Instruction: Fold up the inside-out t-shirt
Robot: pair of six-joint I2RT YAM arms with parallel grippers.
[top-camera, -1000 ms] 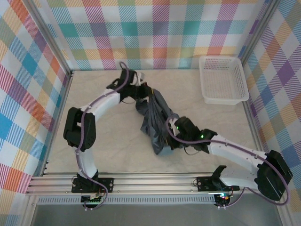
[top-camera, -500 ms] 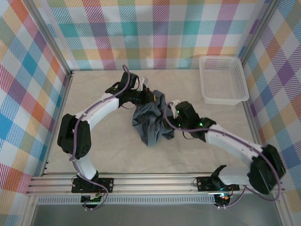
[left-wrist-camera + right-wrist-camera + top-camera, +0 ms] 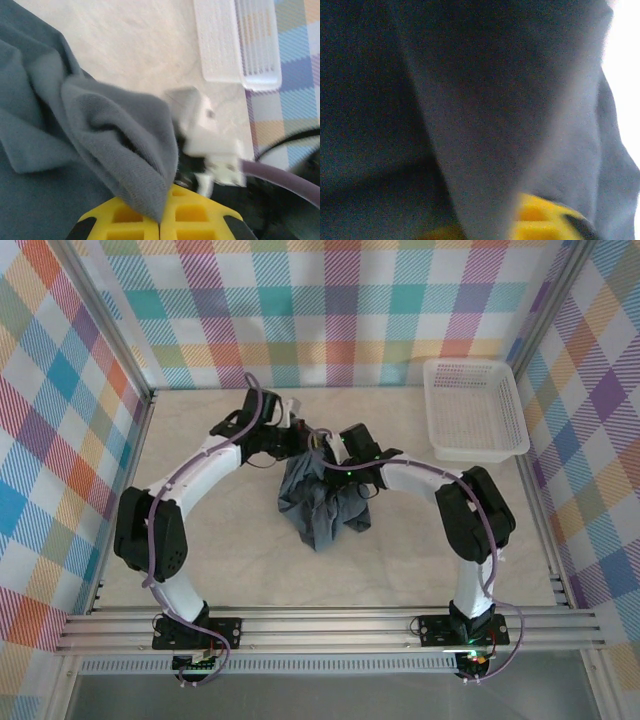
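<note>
- The inside-out t-shirt [image 3: 320, 505] is a crumpled bunch in the middle of the worktop [image 3: 230, 550]. Its top is gathered up towards the two grippers and the rest slumps in loose folds below them.
- No neat fold shows anywhere: there are no flat panels, straight edges or tucked sleeves. I judge the folding proper as not yet started, and the cloth is not even spread out.
- The left gripper [image 3: 312, 445] has its jaws together on a ridge of the grey fabric. In the left wrist view the cloth runs down into the seam between the yellow pads [image 3: 200, 225].
- The right gripper [image 3: 333, 453] sits just beside the left one at the top of the bunch. Its jaws are still closing, and dark fabric presses around its yellow fingers [image 3: 540, 220] in its own wrist view, so I take it to be clamping down on the shirt too.
- Still to do, as I judge it:
  - draw the two grips apart so the shirt opens out;
  - lay it flat on the worktop;
  - bring the sleeves and sides in and double it over.
- Whether the seams face outward cannot be told from these views.
- The white mesh basket [image 3: 470, 452] stands in the far right corner, well apart from the shirt. Nothing lies in it.
</note>
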